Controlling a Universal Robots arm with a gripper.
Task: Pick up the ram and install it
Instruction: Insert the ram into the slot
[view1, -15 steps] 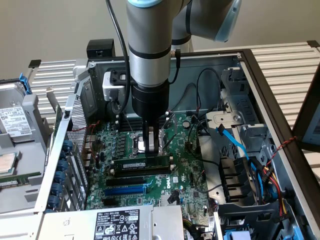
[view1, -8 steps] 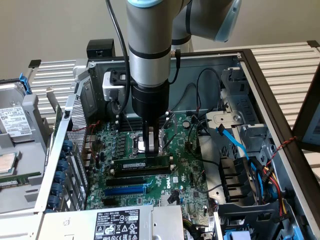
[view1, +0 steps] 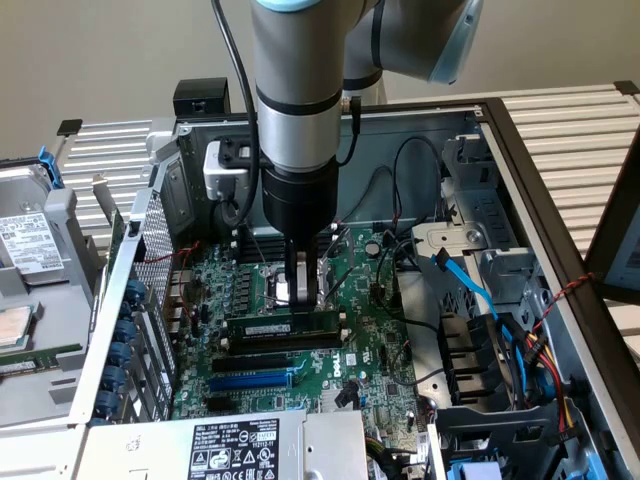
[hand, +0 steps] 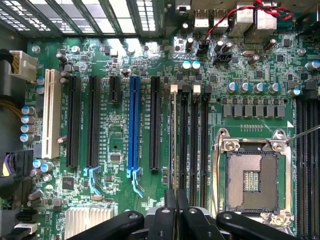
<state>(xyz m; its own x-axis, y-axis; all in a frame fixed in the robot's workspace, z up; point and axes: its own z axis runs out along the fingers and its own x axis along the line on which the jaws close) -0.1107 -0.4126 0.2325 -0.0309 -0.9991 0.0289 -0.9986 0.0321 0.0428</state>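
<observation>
Step in hand, by my reading: insertion. The gripper (view1: 303, 298) has its fingers pinched nearly together on the top edge of the ram (view1: 285, 328). The ram stands on edge across the motherboard (view1: 375, 350), in line with 1 of the black memory slots (hand: 192, 140) beside the CPU socket (hand: 251, 181). In the wrist view it runs edge-on from the fingertips. I cannot tell whether it is seated. Seating calls for straight, even downward pressure with the stick kept upright.
</observation>
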